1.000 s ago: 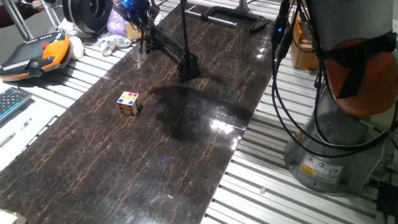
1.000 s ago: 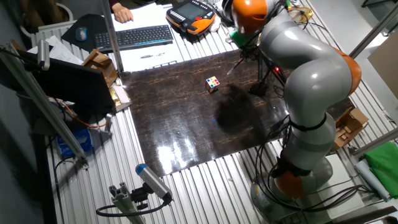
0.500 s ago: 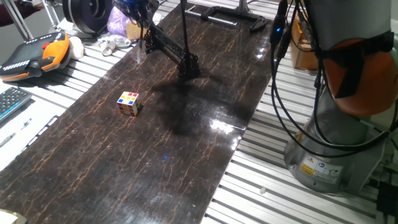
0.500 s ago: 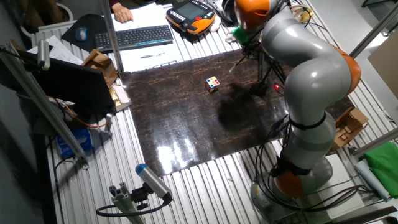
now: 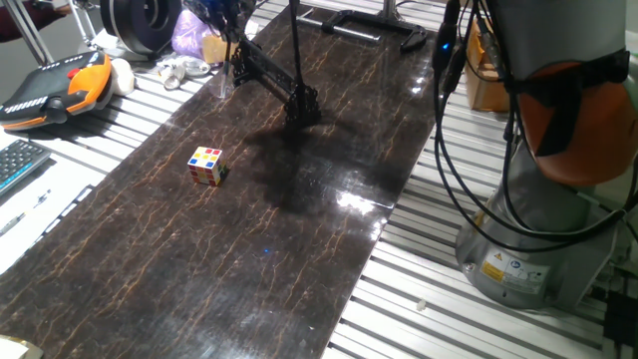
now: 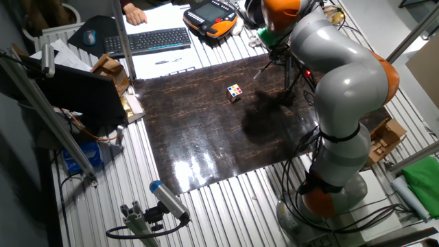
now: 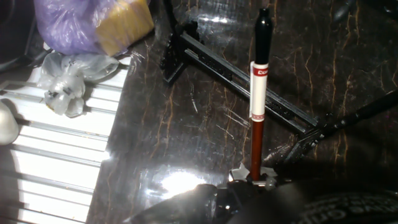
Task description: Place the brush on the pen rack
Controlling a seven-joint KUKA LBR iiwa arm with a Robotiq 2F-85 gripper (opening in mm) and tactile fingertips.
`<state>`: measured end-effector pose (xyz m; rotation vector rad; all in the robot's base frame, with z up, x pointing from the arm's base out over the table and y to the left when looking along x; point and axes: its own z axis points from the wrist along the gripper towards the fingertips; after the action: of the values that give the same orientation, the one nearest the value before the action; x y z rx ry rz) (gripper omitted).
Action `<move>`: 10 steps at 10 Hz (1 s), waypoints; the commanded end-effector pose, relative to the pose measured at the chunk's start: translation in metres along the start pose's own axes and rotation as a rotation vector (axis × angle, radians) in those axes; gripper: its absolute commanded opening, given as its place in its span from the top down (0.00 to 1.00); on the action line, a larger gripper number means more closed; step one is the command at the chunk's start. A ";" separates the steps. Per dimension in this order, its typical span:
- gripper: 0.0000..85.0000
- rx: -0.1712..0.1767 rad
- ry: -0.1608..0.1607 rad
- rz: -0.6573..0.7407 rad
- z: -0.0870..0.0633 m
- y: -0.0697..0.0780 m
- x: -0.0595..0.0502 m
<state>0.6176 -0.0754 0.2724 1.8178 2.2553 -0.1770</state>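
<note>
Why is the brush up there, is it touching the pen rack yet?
Cannot tell. In the hand view the brush crosses over the pen rack, but no gap or contact shows plainly.

fingers (image 7: 249,180) blurred, brush (image 7: 258,93) base hidden

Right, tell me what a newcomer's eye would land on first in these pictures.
In the hand view, the brush dominates: a dark red stick with a white label band and black end, gripped at its lower end and pointing out over the pen rack on the dark marble-look table. In the fixed views, the big grey-and-orange arm stands out, reaching to the table's far end, with the small multicoloured cube alone mid-table.
</note>
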 end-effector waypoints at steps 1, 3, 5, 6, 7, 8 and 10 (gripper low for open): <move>0.99 -0.006 0.006 0.000 0.002 -0.002 0.000; 0.99 -0.009 0.011 0.001 0.005 -0.003 0.001; 0.99 -0.008 0.013 0.003 0.006 -0.002 0.001; 0.99 -0.009 0.013 0.003 0.007 -0.002 0.001; 0.99 -0.011 0.013 0.001 0.007 -0.002 0.001; 0.99 -0.013 0.014 0.000 0.008 -0.002 0.001; 0.99 -0.019 0.019 -0.003 0.011 -0.003 0.000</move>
<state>0.6154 -0.0787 0.2614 1.8131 2.2646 -0.1391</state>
